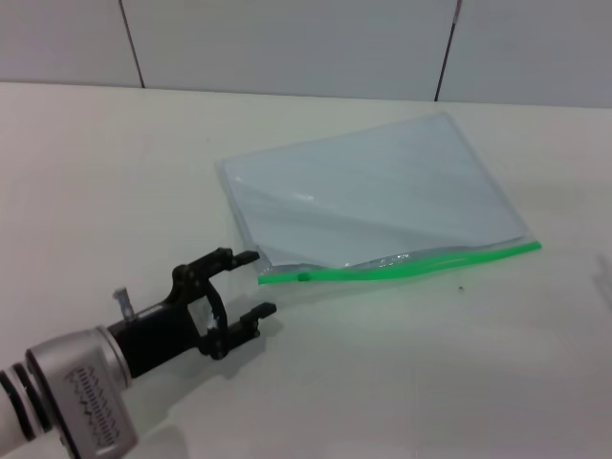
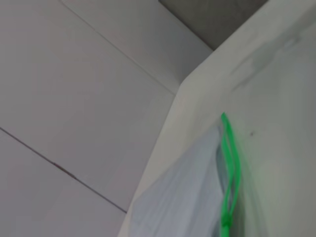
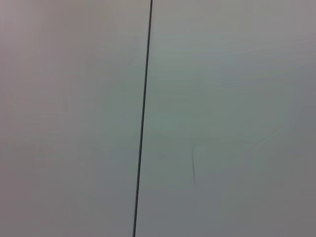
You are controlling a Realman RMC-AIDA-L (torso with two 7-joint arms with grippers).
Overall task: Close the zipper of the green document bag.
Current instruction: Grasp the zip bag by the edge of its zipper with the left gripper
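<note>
The green document bag [image 1: 368, 196] lies flat on the white table [image 1: 115, 172], a clear pouch with pale paper inside. Its zipper [image 1: 402, 265] runs as a bright green strip along the near edge, with the small dark green slider [image 1: 303, 277] near the strip's left end. The strip gapes a little around its middle. My left gripper [image 1: 256, 283] stands open just left of the zipper's end, fingers pointing at the bag, with nothing between them. The left wrist view shows the zipper [image 2: 229, 168] and the bag [image 2: 182, 202] but no fingers. The right gripper is out of view.
A grey panelled wall [image 1: 287, 38] stands behind the table's far edge. The right wrist view shows only a flat grey surface with a dark seam [image 3: 143, 118].
</note>
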